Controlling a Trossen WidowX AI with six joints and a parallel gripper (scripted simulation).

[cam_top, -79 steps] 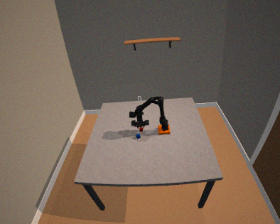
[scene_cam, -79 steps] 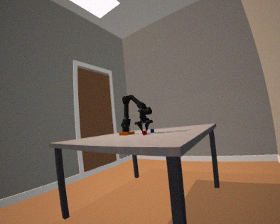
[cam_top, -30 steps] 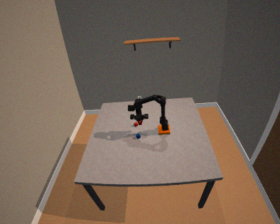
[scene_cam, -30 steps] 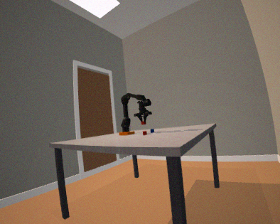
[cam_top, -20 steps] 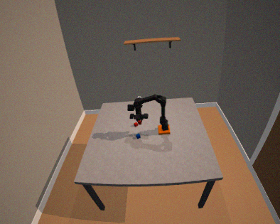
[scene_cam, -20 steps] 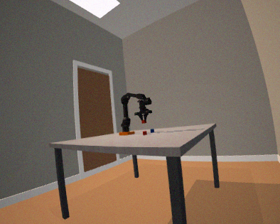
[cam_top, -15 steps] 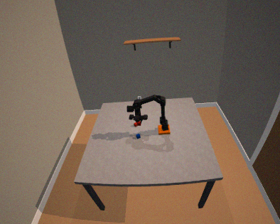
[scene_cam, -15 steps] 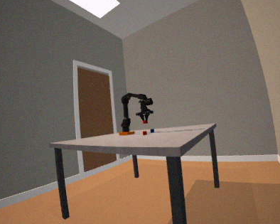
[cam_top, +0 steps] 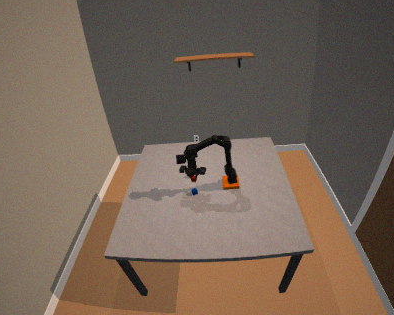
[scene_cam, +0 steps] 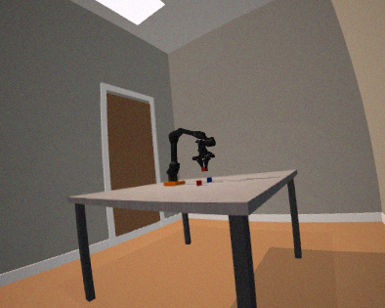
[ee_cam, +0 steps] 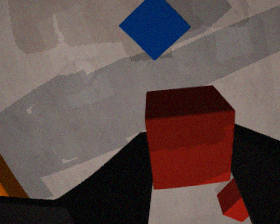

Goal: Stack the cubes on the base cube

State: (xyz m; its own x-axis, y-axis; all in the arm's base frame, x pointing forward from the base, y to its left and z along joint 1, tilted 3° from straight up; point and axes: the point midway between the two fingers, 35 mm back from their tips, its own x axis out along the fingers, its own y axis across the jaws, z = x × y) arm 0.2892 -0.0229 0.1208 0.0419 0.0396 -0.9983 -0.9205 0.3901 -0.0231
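Note:
My gripper [cam_top: 192, 175] [scene_cam: 204, 167] [ee_cam: 187, 137] is shut on a red cube [scene_cam: 204, 169] [ee_cam: 190, 150], held well above the table. The cube sits between both fingertips. A second red cube [scene_cam: 198, 183] [ee_cam: 235, 202] rests on the table, partly hidden by a finger in the wrist view. The blue cube [cam_top: 194, 191] [scene_cam: 209, 180] [ee_cam: 155, 27] stands on the table, cut off by the top edge of the wrist view. Nothing is on top of it. In the top view only one red patch shows under the fingers; I cannot tell which cube it is.
The arm's orange base plate [cam_top: 231, 182] [scene_cam: 174, 183] stands on the grey table [cam_top: 152, 229] [scene_cam: 158, 197], and its edge shows at the left of the wrist view. Shadows of the arm fall across the tabletop. A wooden shelf [cam_top: 214, 57] hangs on the wall behind.

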